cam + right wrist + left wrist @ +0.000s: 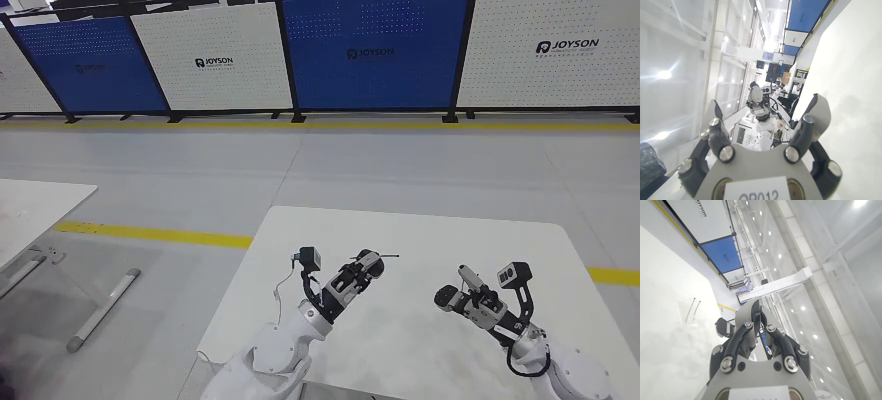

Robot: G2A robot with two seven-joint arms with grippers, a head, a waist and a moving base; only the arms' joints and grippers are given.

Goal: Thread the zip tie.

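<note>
On the white table (420, 230), just beyond the left gripper (365, 265), whose fingers are pressed together, two zip ties (690, 309) lie side by side, long axes roughly along its reach. The right gripper (765, 103), spread and empty, hangs well apart; the left arm is nearer.

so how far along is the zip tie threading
Nothing looks done yet: two thin strips, likely zip ties, lie loose and unlooped on the table. In hand, one thin strip: the left pincer is shut on it, the right pincer open and empty. Still to do: feeding the strip's tail through its head.
</note>
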